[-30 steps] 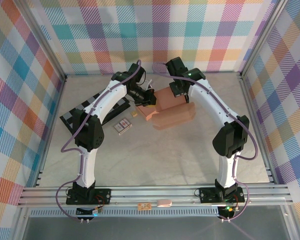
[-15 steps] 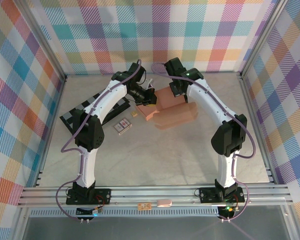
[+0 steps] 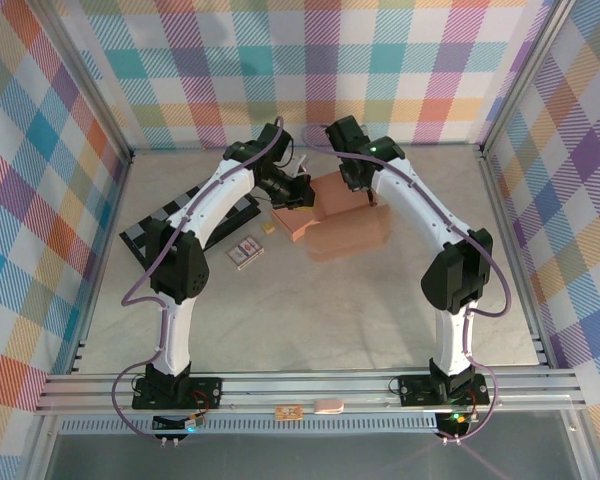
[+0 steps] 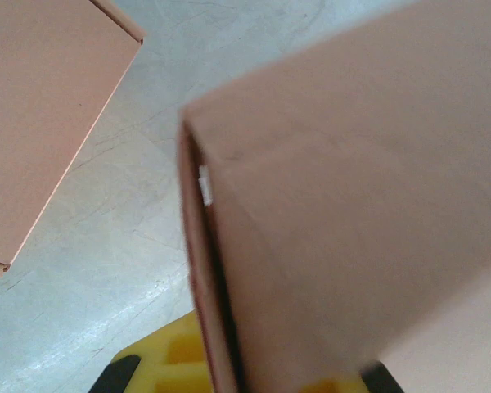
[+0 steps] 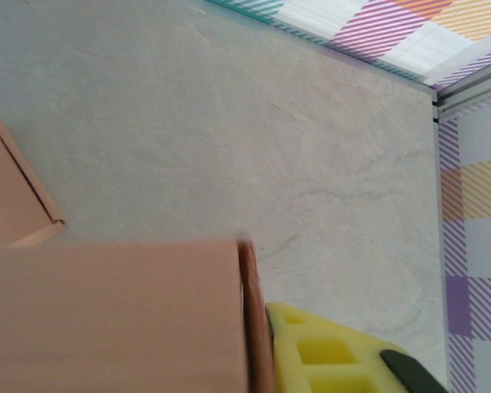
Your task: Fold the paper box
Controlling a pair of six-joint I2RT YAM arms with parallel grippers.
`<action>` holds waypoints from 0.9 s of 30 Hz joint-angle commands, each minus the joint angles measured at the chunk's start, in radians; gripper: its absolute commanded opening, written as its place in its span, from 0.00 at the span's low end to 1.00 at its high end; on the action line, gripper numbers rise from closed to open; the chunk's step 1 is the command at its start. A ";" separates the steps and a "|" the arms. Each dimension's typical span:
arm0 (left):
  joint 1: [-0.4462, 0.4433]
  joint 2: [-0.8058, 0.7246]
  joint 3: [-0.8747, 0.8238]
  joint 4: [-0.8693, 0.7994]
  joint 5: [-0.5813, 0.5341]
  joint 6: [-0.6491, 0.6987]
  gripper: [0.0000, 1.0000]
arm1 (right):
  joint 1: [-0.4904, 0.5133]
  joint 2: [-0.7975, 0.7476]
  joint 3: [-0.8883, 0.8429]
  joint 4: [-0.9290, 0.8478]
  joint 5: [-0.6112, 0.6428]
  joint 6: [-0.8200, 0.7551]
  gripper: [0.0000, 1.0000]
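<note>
Box on table, toward far wall, partly folded; left gripper clamped on upright flap at box's left end; right gripper at rear panel, yellow finger beside its edge; grip there unclear.

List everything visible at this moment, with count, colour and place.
paper box: one, tan, far middle of table, between both tools
rack: one, black, slatted, table's left side
small packet: one, white and red, left of box
scrap: one, tan, by box's left corner
small board: one, tan, front rail
pink piece: one, front rail, beside the board
table: one, grey marbled
left tool: one, yellow pads, at box's left flap
right tool: one, yellow pads, at box's far flap
</note>
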 commanded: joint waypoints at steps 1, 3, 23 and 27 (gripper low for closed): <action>-0.005 -0.038 0.029 -0.031 0.025 0.014 0.00 | -0.025 0.006 0.015 -0.046 0.028 0.033 0.24; -0.005 -0.038 0.029 -0.031 0.025 0.014 0.00 | -0.028 0.006 0.011 -0.044 0.027 0.031 0.23; -0.004 -0.035 0.031 -0.041 -0.001 -0.001 0.00 | -0.043 -0.085 -0.033 -0.055 -0.231 0.041 0.39; -0.005 -0.030 0.037 -0.044 -0.002 0.001 0.00 | -0.064 -0.170 -0.172 0.005 -0.332 0.059 0.42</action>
